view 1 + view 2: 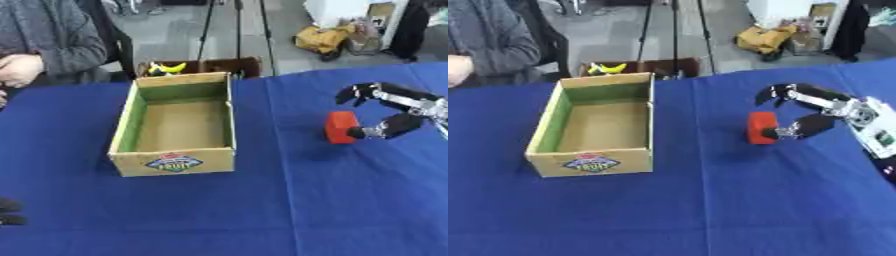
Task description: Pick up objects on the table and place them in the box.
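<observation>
An open cardboard box (175, 161) with a green inner lining stands on the blue table left of centre, and nothing shows inside it. A red block (339, 127) sits to the right of the box. My right hand (398, 107) reaches in from the right edge and is open at the block. Its lower finger touches the block's right face, while the upper fingers (354, 93) arch over it with a gap. Whether the block rests on the cloth or hangs just above it I cannot tell. My left hand (9, 206) shows only as a dark shape at the lower left edge.
Behind the box, at the table's far edge, stands a smaller brown box (229, 66) with a yellow thing (166, 67) in it. A person in a grey sleeve (61, 42) stands at the far left. Blue cloth (262, 210) spreads in front of the box.
</observation>
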